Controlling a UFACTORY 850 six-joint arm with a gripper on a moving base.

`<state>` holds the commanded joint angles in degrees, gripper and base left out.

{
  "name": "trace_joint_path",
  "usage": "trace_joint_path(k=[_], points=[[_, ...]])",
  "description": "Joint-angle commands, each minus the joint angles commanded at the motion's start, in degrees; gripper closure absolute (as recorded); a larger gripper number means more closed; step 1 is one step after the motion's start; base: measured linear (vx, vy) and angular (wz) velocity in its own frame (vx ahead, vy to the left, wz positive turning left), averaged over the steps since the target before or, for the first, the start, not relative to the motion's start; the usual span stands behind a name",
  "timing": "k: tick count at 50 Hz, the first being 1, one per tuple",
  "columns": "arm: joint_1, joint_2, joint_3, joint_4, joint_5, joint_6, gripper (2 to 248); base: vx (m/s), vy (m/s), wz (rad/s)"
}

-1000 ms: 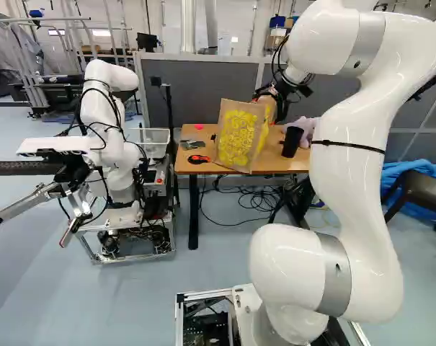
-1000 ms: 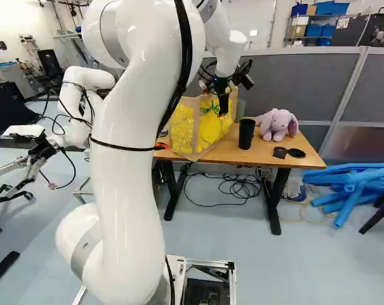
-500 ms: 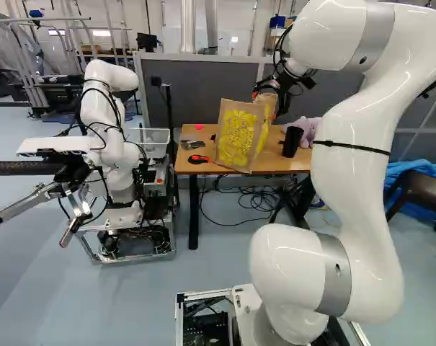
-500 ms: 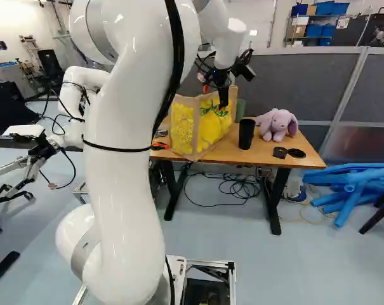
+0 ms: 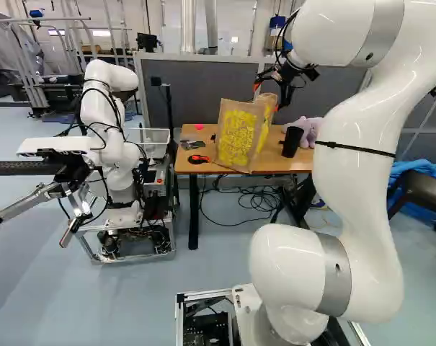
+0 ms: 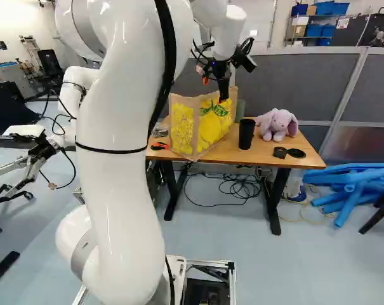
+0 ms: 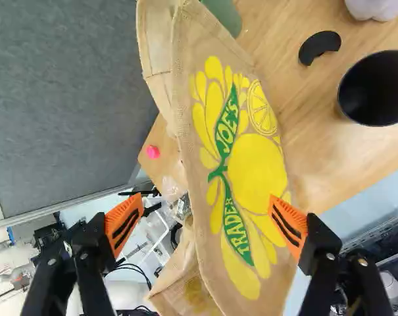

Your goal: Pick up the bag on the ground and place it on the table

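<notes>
A burlap shopping bag (image 5: 238, 137) printed with yellow fruit stands upright on a wooden worktop (image 6: 274, 152), right of the middle in the left base view and near the upper middle of the right base view. Its base sits close to the worktop's front edge. To its right in the right base view are a black cup (image 6: 246, 133) and a lilac plush rabbit (image 6: 277, 124); a grey partition (image 6: 306, 82) rises behind. My gripper (image 7: 206, 204) is released, its fingers spread wide above the bag's top, holding nothing. In the wrist view one of its orange pads (image 7: 287, 220) overlaps the printed side; I cannot tell whether they touch. I judge the placing done, with only the retreat left. I should rise straight up, slowly, fingers kept wide, until both tips are well clear of the rim, and only then swing away. A sideways pull too soon could snag the loose cloth and tip the bag or drag it over the edge.
</notes>
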<state>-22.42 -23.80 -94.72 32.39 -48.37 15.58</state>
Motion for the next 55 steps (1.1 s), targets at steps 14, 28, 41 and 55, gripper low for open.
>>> trace_joint_path(k=[14, 28, 41, 55], points=[[0.0, 1.3, -0.5, 0.0, 0.0, 0.0, 3, 0.0, 0.0, 0.0], [0.0, 2.5, -1.2, 0.0, 0.0, 0.0, 3, 0.0, 0.0, 0.0], [0.0, 2.9, -1.4, 0.0, 0.0, 0.0, 3, 0.0, 0.0, 0.0], [0.0, 2.9, -1.4, 0.0, 0.0, 0.0, 3, 0.0, 0.0, 0.0]])
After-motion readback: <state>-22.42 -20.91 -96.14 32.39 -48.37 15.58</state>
